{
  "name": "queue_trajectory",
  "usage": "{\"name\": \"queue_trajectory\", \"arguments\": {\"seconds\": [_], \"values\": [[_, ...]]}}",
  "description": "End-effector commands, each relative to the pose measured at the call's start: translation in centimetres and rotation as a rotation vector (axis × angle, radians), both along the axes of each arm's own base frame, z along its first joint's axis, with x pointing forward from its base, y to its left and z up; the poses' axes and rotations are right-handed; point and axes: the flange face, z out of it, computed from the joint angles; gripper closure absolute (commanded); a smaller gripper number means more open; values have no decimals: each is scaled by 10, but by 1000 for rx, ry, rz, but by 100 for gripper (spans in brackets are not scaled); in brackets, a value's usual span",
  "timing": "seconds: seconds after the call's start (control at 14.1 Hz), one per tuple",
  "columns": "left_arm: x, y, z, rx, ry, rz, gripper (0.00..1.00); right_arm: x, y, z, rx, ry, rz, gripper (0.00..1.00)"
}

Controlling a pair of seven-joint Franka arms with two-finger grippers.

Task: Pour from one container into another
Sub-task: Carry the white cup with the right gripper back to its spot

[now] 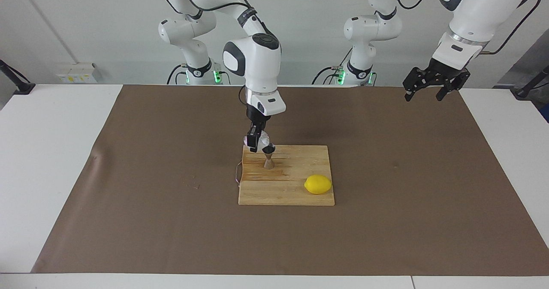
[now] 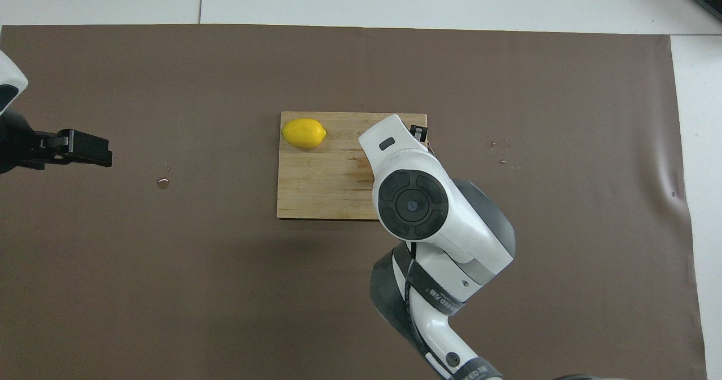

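Clear cup (image 1: 262, 139) gripped in right hand (image 1: 256, 145), tilted over steel jigger (image 1: 268, 156)

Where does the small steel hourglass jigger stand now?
In the facing view the small steel hourglass jigger stands upright on the wooden cutting board, nearer the robots than the yellow lemon, toward the right arm's end.

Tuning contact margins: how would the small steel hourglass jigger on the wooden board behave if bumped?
The small steel hourglass jigger stands upright on a narrow foot, so it probably tips easily. Rigid metal, likely no flex. On its side it would probably roll in an arc on the wooden board.
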Motion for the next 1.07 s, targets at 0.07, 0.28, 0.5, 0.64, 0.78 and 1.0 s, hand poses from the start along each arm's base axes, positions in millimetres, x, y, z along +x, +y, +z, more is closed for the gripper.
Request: {"name": "queue_trajectory", "arguments": {"seconds": [0.07, 0.28, 0.5, 0.64, 0.78, 1.0], "values": [[-9, 1, 0, -7, -1, 11, 0, 12, -29, 10, 95, 35, -29, 63], [-9, 1, 0, -7, -1, 11, 0, 34, -80, 13, 190, 68, -10, 62], [-9, 1, 0, -7, -1, 11, 0, 49, -140, 2, 321, 125, 15, 61], [-9, 1, 0, -7, -1, 11, 0, 49, -174, -6, 374, 155, 19, 61], [-9, 1, 0, -7, -1, 12, 0, 45, -204, -15, 377, 186, 21, 61], [-9, 1, 0, -7, -1, 12, 0, 51, -258, -22, 367, 167, 54, 61]]}}
